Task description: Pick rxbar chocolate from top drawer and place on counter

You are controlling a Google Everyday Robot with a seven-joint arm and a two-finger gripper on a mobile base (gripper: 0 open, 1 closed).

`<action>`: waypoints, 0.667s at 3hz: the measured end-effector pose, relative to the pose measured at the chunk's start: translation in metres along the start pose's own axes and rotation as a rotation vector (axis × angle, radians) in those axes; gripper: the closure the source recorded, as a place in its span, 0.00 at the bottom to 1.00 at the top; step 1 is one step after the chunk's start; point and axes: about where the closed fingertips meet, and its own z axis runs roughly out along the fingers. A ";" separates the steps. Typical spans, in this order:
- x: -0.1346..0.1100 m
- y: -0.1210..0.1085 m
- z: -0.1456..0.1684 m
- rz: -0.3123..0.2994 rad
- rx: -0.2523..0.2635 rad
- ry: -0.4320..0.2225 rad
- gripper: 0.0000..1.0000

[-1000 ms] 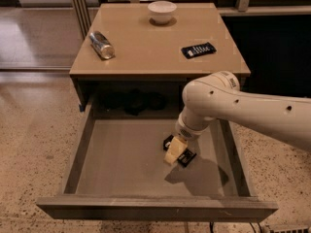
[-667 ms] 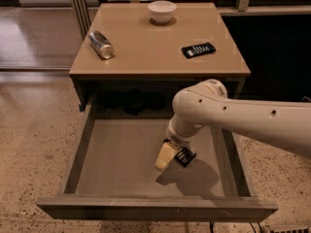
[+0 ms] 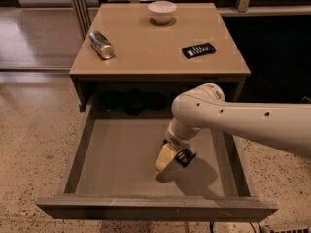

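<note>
- Camera view shows the drawer (image 3: 121,161) pulled fully open below the counter (image 3: 146,47), with the arm (image 3: 238,123) reaching in from the right.
- The gripper (image 3: 172,158) is low inside the drawer, right of the middle, with its tip at or just above the grey floor.
- The bar (image 3: 185,157), a small black packet, sits right at the gripper's tip on its right side. It is tilted and touches or nearly touches the gripper.
- The gripper is not yet clamped on the bar. Whether it is parted around the bar cannot be told, since the wrist hides the join.
- The step in hand looks like the grasp itself: the bar is not yet out of the drawer, so the task is judged to be at an early stage.
- Once the bar is gripped, the next move calls for a straight lift that clears the drawer's front and the counter's edge, then a carry up and back over the counter.
- Bare counter for the drop lies in the middle, between the can (image 3: 102,45) lying on the left and the other bar (image 3: 198,50) on the right. The bowl (image 3: 162,11) stands at the far edge.
- One risk is that a packet this flat may slip out of a shallow pinch.
</note>
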 end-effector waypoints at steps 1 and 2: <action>0.010 -0.014 0.004 0.041 0.016 0.013 0.00; 0.022 -0.028 0.006 0.085 0.034 0.026 0.00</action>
